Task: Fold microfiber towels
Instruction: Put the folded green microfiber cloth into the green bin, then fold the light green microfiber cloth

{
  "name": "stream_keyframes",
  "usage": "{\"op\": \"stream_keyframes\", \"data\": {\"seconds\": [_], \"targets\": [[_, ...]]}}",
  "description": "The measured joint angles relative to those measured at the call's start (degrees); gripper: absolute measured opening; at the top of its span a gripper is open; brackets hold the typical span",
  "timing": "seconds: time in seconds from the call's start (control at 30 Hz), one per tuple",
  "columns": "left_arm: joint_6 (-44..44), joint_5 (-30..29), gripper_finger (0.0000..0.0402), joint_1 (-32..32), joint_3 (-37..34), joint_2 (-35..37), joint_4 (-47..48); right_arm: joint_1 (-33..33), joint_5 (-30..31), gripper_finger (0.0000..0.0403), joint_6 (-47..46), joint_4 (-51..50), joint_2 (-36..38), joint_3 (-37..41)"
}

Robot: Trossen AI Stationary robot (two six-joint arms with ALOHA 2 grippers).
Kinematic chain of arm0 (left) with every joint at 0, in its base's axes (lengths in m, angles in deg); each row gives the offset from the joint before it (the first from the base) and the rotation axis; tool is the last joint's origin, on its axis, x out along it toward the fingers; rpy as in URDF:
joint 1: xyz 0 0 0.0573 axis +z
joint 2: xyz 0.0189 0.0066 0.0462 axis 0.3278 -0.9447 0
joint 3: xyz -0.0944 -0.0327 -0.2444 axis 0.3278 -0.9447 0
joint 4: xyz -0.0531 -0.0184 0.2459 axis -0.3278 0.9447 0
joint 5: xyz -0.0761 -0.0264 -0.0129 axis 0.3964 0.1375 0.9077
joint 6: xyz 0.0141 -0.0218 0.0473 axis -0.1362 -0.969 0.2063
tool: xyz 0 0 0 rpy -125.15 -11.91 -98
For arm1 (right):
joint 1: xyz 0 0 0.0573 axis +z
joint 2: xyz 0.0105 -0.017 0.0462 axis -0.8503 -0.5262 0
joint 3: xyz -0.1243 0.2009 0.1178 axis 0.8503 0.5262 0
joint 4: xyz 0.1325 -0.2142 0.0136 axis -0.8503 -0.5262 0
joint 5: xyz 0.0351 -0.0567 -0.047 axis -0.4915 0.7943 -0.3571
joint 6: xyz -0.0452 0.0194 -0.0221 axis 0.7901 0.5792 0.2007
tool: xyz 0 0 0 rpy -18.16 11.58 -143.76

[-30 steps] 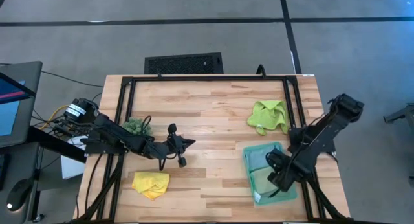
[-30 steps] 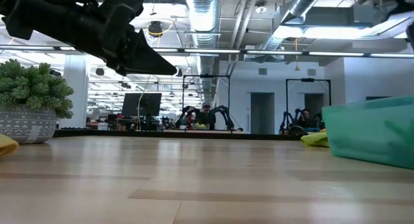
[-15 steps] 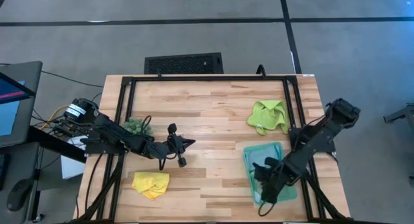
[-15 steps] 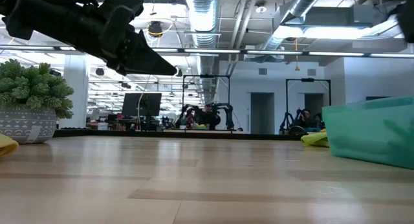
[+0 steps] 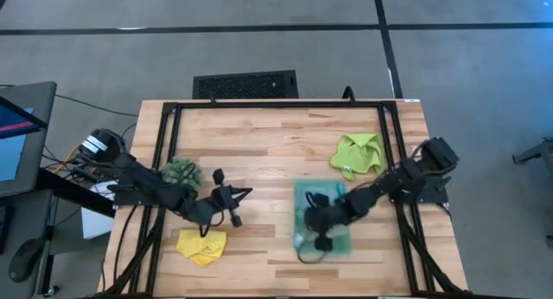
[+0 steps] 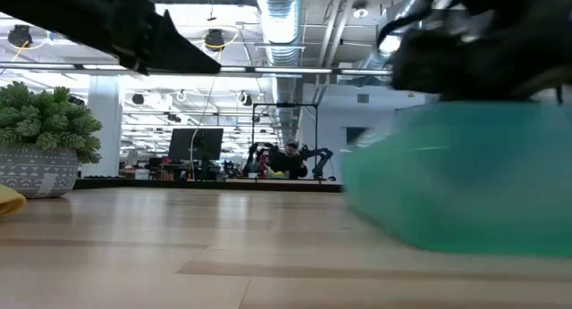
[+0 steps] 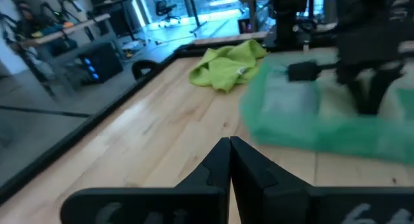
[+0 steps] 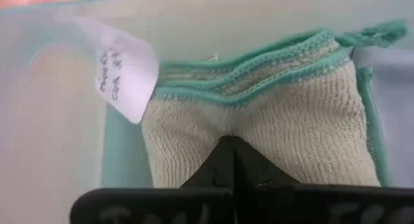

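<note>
A teal tray [image 5: 342, 244] sits at the table's middle right and holds a folded pale sage towel [image 8: 291, 127] with green edging. My right gripper [image 5: 311, 223] is shut inside the tray, on that towel. A lime green towel [image 5: 359, 154] lies crumpled at the far right. A yellow towel [image 5: 201, 245] lies crumpled near the front left. My left gripper [image 5: 247, 194] is shut, hovers above bare wood left of the tray, points toward it and touches nothing. My right gripper rests its shut fingertips [image 8: 233, 146] on the upper face of the folded sage towel [image 8: 213, 130], which lies in the tray. The fingers slant down from the table's right. The towel dips a little at their tips.
A dark-green fuzzy plant in a pot [image 5: 181, 171] stands at the left, behind my left arm. A white label [image 8: 123, 72] lies in the tray beside the sage towel. Bare wood lies between the two grippers and along the far side.
My right gripper has swung down and toward the table's left, rolling as it went. The teal tray has slid along the table with it, from the right edge to the middle right. My left gripper has risen a little and drawn back toward the left, still shut.
</note>
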Motion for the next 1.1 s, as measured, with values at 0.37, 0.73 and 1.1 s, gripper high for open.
{"op": "stream_keyframes", "data": {"seconds": [0.37,0.73,1.1], "targets": [[-13.0,0.0,0.0,-3.1,0.0,1.3,11.8,-16.4,1.0,0.0015,30.8,13.2,-3.9,-5.2],[-12.8,6.4,0.0,-4.4,1.0,1.3,11.9,-13.9,2.2,0.002,33.1,13.5,9.3,-3.3],[0.0,7.7,0.0,-4.1,9.6,1.3,13.0,-3.6,25.9,0.0023,5.3,-30.7,25.1,-2.0]]}}
